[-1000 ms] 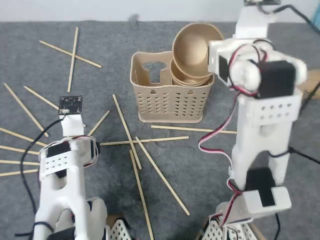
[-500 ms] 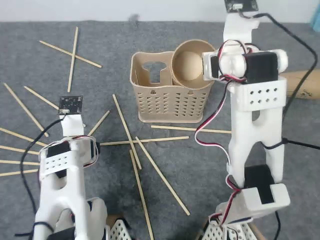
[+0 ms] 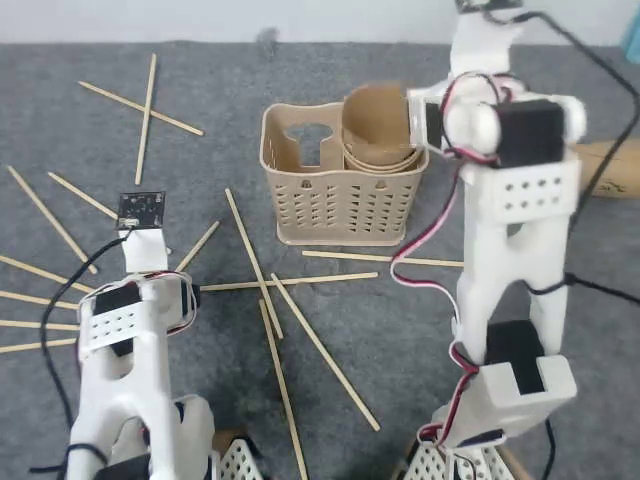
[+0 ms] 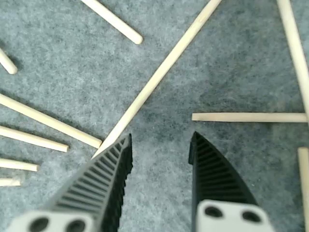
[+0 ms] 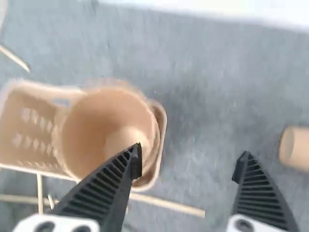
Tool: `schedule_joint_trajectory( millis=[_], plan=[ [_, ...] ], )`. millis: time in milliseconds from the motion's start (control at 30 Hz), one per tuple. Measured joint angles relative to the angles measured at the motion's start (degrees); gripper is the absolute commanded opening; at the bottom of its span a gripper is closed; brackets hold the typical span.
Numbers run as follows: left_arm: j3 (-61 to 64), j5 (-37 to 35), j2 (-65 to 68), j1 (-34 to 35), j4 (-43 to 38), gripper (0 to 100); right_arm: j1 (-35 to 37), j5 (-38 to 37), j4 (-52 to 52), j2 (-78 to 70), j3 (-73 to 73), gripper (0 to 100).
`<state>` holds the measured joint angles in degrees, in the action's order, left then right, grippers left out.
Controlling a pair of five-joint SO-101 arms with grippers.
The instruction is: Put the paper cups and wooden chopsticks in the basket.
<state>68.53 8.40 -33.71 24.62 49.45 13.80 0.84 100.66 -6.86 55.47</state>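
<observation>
Right fingers (image 5: 116, 186) released, tilted paper cup stack (image 5: 104, 130) just beside one tip; retracting could snag it. Left fingers (image 4: 108, 179) spread, empty.

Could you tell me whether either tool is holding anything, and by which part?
Nothing is held: the left tool is open over the mat, the right tool open by the paper cups.

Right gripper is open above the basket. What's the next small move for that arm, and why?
Probably swing the right gripper away from the basket toward the paper cup lying on its side on the mat nearby. The gripper's jaws stand open and empty, the stacked cups already sit in the basket, and that one cup is outside it.
</observation>
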Motion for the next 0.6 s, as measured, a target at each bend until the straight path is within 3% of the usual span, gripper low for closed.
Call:
schedule_joint_trajectory(
  millis=[233, 600],
  plan=[
    [0.00, 0.00, 0.00, 0.00, 0.00, 18, -0.18, 2.29, 0.00, 4.13, 3.34, 0.9],
    [0.00, 0.00, 0.00, 0.00, 0.00, 18, 0.00, 1.85, -1.58, 23.82, -22.15, 0.8]
  ],
)
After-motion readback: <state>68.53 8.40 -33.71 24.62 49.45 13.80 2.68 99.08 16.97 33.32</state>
